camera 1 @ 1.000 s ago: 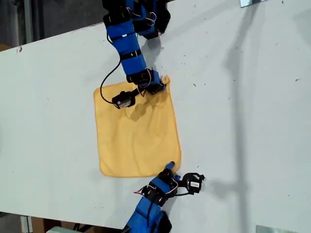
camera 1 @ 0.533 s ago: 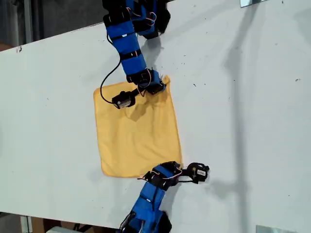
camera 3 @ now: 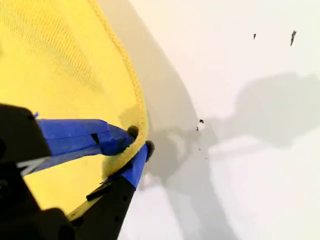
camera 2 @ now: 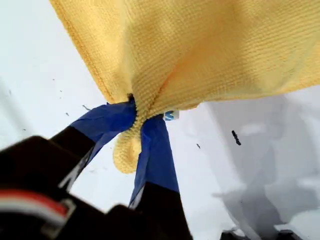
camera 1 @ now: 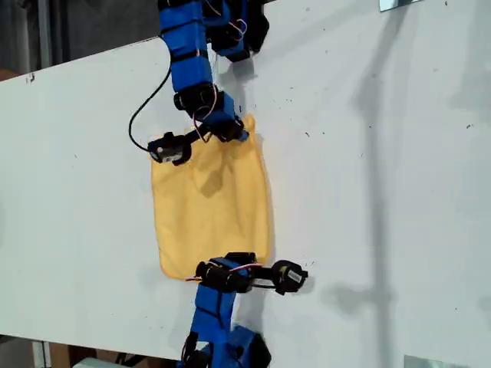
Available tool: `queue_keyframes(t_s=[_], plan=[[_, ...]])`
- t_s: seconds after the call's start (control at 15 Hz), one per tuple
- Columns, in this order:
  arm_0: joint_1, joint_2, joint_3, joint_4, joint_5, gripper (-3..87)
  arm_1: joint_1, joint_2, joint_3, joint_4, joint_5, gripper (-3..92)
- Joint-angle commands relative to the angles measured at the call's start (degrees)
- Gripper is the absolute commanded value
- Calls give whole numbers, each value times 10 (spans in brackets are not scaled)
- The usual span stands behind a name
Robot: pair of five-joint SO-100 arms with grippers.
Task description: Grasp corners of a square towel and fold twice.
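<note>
Towel (camera 1: pixel 207 207) position: spread on the white table (camera 1: pixel 383 192), left of centre in the exterior view, lying between two blue arms. One arm (camera 1: pixel 192 73) reaches in from the top of the exterior view and meets the towel at its upper right corner (camera 1: pixel 249 124). A second arm (camera 1: pixel 219 307) reaches in from the bottom edge and meets the towel at its lower right corner. The wrist views do not settle which arm is the first and which the second.

First gripper (camera 2: pixel 137 112): clenched on the towel. A rounded corner (camera 2: pixel 125 150) is bunched between the blue fingers (camera 2: pixel 157 150), and the cloth fans out beyond them, raised off the table.

Second gripper (camera 3: pixel 140 139): clenched on the towel at its stitched hem (camera 3: pixel 135 85). The cloth fills the space behind the fingers (camera 3: pixel 75 135), with bare table and shadow beside it.
</note>
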Motion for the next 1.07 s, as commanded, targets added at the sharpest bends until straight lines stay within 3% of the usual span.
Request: queue_keyframes(t_s=[0.0, 0.2, 0.4, 0.6, 0.73, 0.8, 1.0], plan=[[-68, 117, 10, 11, 77, -27, 73, 56, -79, 29, -56, -1], [-208, 260, 24, -21, 280, -27, 198, -20, -252, 68, -159, -1], [-436, 265, -14, -17, 456, -27, 334, -103, -364, -2, -265, -1], [-631, 262, -4, -144, 579, -27, 435, -139, -379, -140, -307, -1], [-712, 242, 47, -272, 628, -27, 479, -149, -316, -286, -312, -1], [-744, 203, 49, -309, 636, -27, 499, -163, -272, -375, -307, -1], [-792, 62, 25, -398, 650, -27, 546, -349, -351, -411, -295, -1]])
